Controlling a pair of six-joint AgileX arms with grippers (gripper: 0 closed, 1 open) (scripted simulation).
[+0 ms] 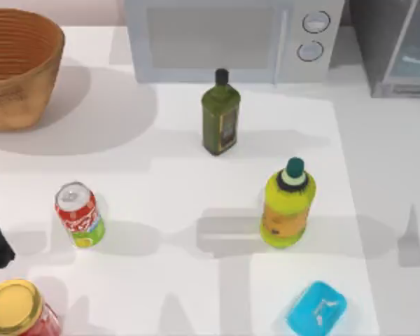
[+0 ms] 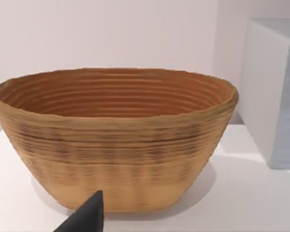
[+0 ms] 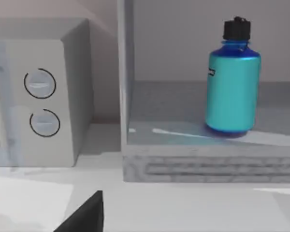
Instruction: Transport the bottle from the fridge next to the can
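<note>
Cyan bottle [image 3: 233,79] upright on fridge [image 3: 183,159] shelf, no door in front. Right tool [image 3: 87,215] near, jaw state impossible to tell. Best approached level, gripping mid-body, lifting clear before crossing worktop [image 1: 168,231] toward red can [image 1: 79,213].

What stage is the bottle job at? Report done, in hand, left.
Done: the fridge stands open, so the bottle is reachable. The bottle stands upright on its shelf, untouched. In hand: nothing is gripped; the right wrist camera faces the fridge with the bottle ahead, so an approach looks likely. Left: grasp the bottle, lift it out, carry it across the table and set it beside the can at the table's left.
</note>
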